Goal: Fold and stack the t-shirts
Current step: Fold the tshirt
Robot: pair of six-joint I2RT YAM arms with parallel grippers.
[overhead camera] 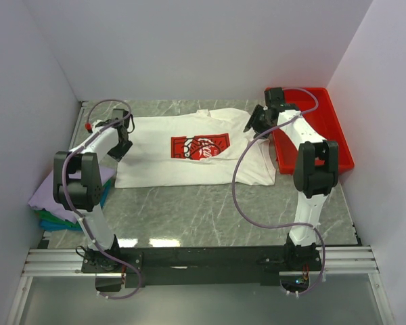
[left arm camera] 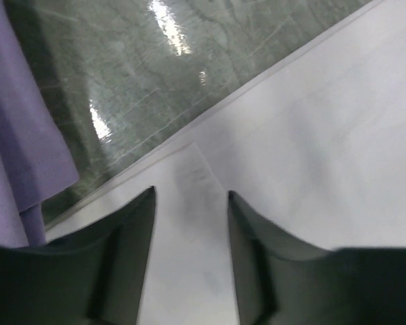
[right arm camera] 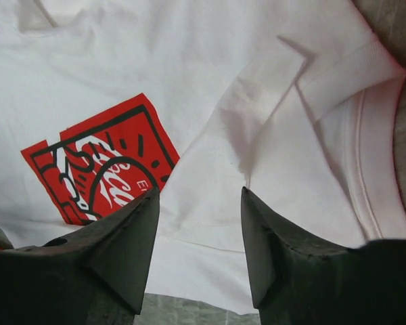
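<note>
White t-shirt [overhead camera: 189, 152] — partly folded on the table [overhead camera: 189, 210], print up; we note left gripper [left arm camera: 191, 193] and right gripper [right arm camera: 199, 193] at its side edges, jaws apart, empty; risk, we judge — shallow pinch slips, skewing the fold.

This looks like a robot lab cell. White walls [overhead camera: 189, 47] box in a marble-look table [overhead camera: 189, 210]. A cabled left arm [overhead camera: 78, 179] and right arm [overhead camera: 316, 166] are bolted to a metal rail [overhead camera: 355, 257] at its near edge.
</note>
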